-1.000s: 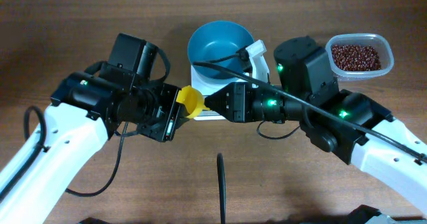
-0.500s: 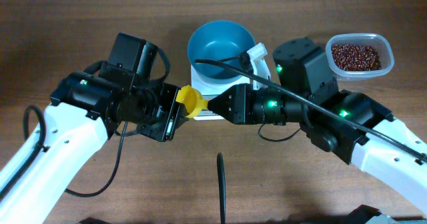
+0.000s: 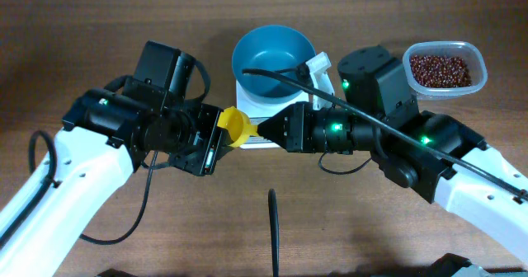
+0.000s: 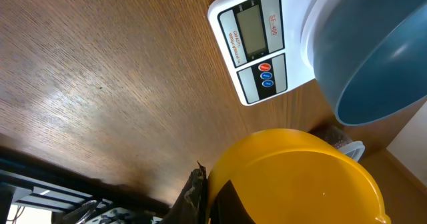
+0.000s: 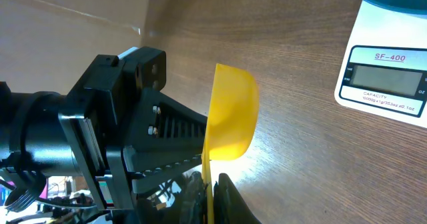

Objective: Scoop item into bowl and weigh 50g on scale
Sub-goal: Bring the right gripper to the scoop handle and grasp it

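The small yellow scoop (image 3: 235, 126) hangs empty above the table, just in front of the white scale (image 3: 250, 105). My left gripper (image 3: 221, 133) is shut on the scoop's cup wall, with one finger outside and one inside (image 4: 210, 199). My right gripper (image 3: 260, 129) is shut on the scoop's flat handle (image 5: 210, 191). The teal-blue bowl (image 3: 272, 50) stands empty on the scale, whose display (image 4: 252, 29) faces front. The reddish-brown beans (image 3: 445, 69) lie in a clear tub at the far right.
The clear tub's rim (image 3: 480, 63) is behind my right arm. A black cable (image 3: 280, 75) from the right arm crosses over the bowl. A thin black post (image 3: 273, 227) stands near the front middle. Bare wooden table lies left of the scale (image 4: 100, 84).
My right gripper has drawn back slightly to the right, so more of the scoop's handle shows. The scoop has turned a little. The left arm has stayed still.
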{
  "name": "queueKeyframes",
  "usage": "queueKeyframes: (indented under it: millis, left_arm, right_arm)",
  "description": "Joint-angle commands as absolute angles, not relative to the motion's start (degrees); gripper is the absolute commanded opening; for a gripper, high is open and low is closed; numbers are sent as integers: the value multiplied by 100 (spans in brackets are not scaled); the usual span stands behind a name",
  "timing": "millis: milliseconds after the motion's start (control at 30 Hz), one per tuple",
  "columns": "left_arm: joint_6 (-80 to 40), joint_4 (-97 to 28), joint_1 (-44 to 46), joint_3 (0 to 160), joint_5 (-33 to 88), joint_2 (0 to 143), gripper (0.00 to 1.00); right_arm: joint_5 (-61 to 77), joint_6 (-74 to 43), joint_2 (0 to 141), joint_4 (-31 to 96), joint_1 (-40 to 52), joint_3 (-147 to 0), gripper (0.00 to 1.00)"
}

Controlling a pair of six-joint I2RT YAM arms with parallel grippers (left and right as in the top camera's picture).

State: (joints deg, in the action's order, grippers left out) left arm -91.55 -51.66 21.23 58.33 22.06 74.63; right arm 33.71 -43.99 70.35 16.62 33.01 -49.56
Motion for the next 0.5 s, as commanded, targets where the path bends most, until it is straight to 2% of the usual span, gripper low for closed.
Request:
queueKeyframes:
  millis: [0, 67, 133, 367, 467]
  left_arm:
    - [-9164, -5199, 2139, 5918, 2123, 7467, 0]
    - [-9164, -5203, 2139, 5918, 2123, 7467, 0]
    - [-9166, -5214, 2139, 5918, 2123, 7467, 0]
    - [-8890, -5212, 2139, 5918, 2121, 7467, 0]
    - [-8838, -5214, 2139, 5918, 2121, 7467, 0]
  right_arm:
    - [3426, -4403, 7067, 1647, 3341, -5070, 9]
    - [3426, -4403, 7067, 1647, 3341, -5070, 9]
    - [3428, -4405, 7067, 1647, 3341, -5070, 4]
    - [3575, -4401, 7067, 1647, 3341, -5070, 4]
    - [3577, -4401, 7067, 1647, 3341, -5070, 12]
